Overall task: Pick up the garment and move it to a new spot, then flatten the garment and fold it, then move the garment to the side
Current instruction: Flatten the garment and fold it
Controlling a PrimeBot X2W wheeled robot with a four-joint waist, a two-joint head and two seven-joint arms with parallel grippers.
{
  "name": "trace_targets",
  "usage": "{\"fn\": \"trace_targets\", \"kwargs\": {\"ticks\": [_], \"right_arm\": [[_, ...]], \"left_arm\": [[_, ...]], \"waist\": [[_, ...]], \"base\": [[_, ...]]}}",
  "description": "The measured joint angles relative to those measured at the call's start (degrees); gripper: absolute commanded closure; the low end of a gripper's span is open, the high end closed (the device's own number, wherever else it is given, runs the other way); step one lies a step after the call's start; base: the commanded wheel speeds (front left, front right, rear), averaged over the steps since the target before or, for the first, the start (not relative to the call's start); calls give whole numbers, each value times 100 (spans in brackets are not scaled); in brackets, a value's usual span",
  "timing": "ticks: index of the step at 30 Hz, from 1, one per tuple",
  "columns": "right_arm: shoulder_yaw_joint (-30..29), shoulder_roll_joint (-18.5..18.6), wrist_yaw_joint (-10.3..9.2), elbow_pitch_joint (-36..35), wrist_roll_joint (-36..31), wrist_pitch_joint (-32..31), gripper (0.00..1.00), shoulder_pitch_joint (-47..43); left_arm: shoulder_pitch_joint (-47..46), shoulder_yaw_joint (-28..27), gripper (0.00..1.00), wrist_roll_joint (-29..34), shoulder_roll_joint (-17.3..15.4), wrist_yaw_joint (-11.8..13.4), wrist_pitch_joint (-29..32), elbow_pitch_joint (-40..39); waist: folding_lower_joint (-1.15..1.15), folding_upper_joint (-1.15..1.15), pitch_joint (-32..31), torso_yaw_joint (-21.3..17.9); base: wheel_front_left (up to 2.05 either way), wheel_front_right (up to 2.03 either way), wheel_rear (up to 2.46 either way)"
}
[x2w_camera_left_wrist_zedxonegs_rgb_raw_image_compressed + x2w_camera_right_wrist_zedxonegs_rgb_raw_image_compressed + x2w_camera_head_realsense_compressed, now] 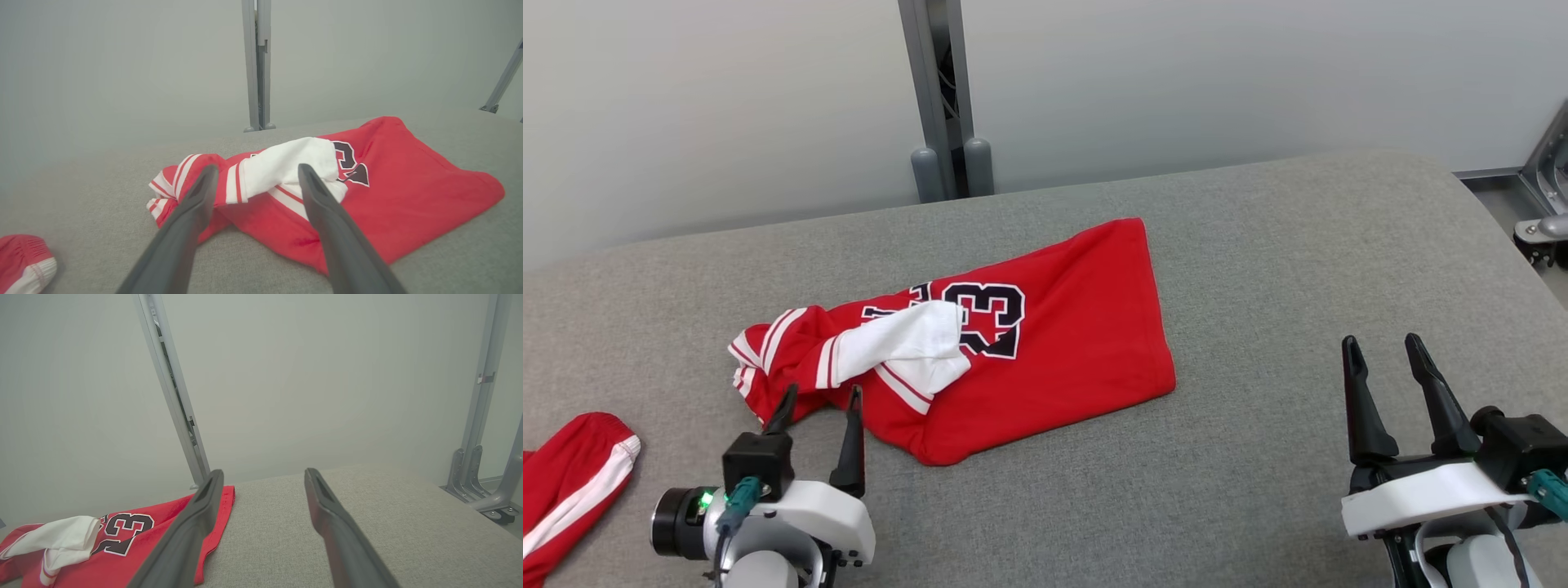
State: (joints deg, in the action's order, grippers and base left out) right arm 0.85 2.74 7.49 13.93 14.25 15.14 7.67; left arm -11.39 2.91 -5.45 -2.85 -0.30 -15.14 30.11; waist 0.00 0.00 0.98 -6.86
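Fabric in grey covers the desk (pixel 1258 506); near its middle lies the garment (pixel 1078 343), a red jersey numbered 23, rumpled at its left end with a white flap folded over it. A second red piece (pixel 568 490) lies at the near left. The left gripper (pixel 822 394) hovers at the striped bunch, jaws spread; the right gripper (pixel 1382 341) sits well apart, jaws spread too. Likely step: the first pick-up, which calls for pinching cloth and lifting

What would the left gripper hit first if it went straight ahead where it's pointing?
Likely the red number 23 jersey, at its bunched striped end just ahead of the open left gripper; its height is unclear.
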Motion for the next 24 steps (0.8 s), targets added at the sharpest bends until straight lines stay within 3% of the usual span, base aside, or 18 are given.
{"fn": "trace_targets", "kwargs": {"ticks": [9, 14, 24], "right_arm": [[108, 0, 1, -2, 79, 0, 0, 86], [116, 0, 1, -18, 79, 0, 0, 159], [120, 0, 0, -44, 93, 0, 0, 242]], "left_arm": [[-775, 414, 0, 764, -377, 296, 0, 1224], [-1232, 584, 0, 967, -537, 491, 0, 1647], [-1745, 939, 0, 1198, -742, 648, 0, 2444]], "waist": [[0, 0, 209, -150], [0, 0, 406, -252], [0, 0, 661, -402]], "base": [[0, 0, 0], [0, 0, 0], [0, 0, 0]]}}
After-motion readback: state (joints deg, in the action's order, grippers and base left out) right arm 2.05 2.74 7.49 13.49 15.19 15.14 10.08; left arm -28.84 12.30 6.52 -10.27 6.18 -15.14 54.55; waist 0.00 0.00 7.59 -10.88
